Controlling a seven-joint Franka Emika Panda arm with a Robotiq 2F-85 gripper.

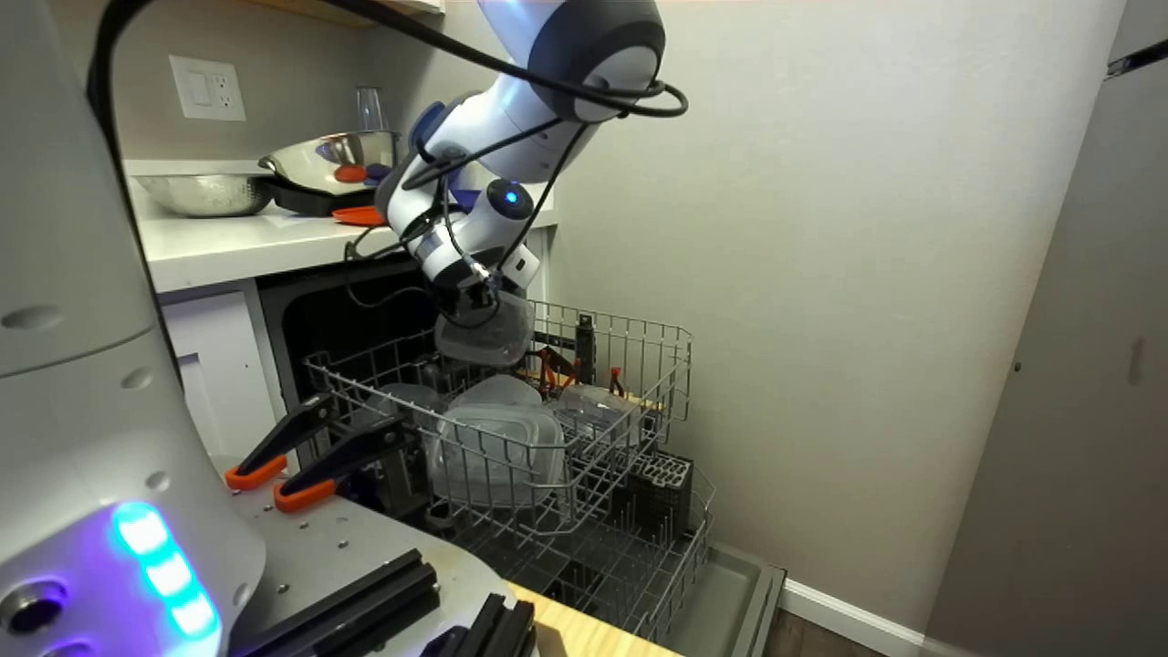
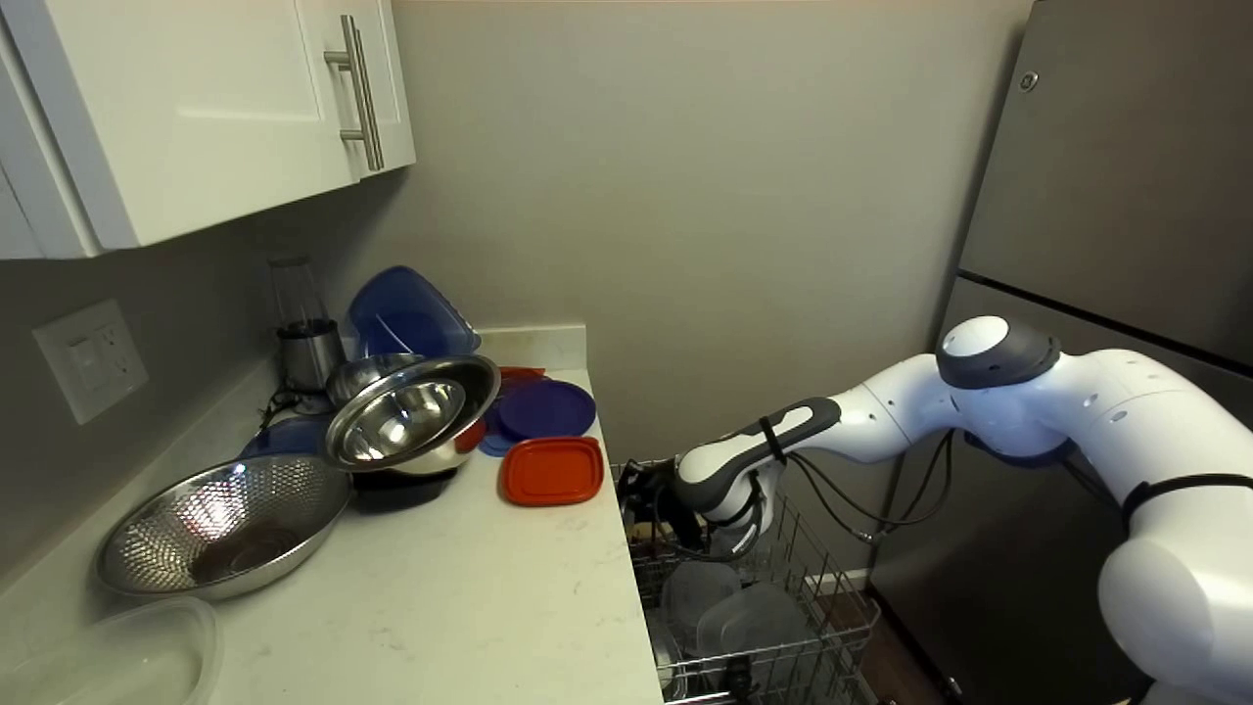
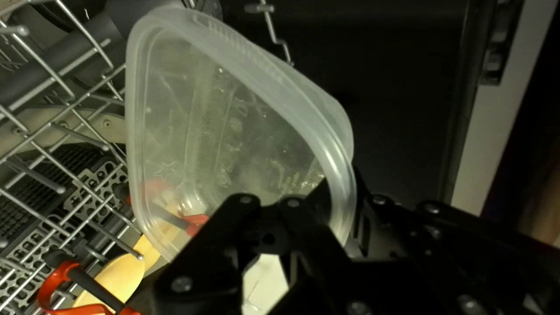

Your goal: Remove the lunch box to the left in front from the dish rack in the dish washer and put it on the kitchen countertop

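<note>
The black gripper pinches the clear, rounded plastic lunch box over the grey wire rack. Lifting seems mostly done; putting it on the flat white countertop is left.

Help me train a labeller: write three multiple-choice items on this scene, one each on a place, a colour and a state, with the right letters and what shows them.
1. Where is the perforated metal bowl?
A) On the floor
B) On the kitchen countertop
C) In the dish washer

2. What colour is the squarish lid by the countertop's edge?
A) Green
B) White
C) Red

3. What state is the lunch box in?
A) Held tilted by the end effector
B) Lying flat, released
C) Covered and sealed

Right letters:
1 B: it rests on that white surface in both exterior views.
2 C: red shows in an exterior view, beside the round blue lid.
3 A: it hangs from the end effector in an exterior view, and the wrist view looks into its open side.
</note>
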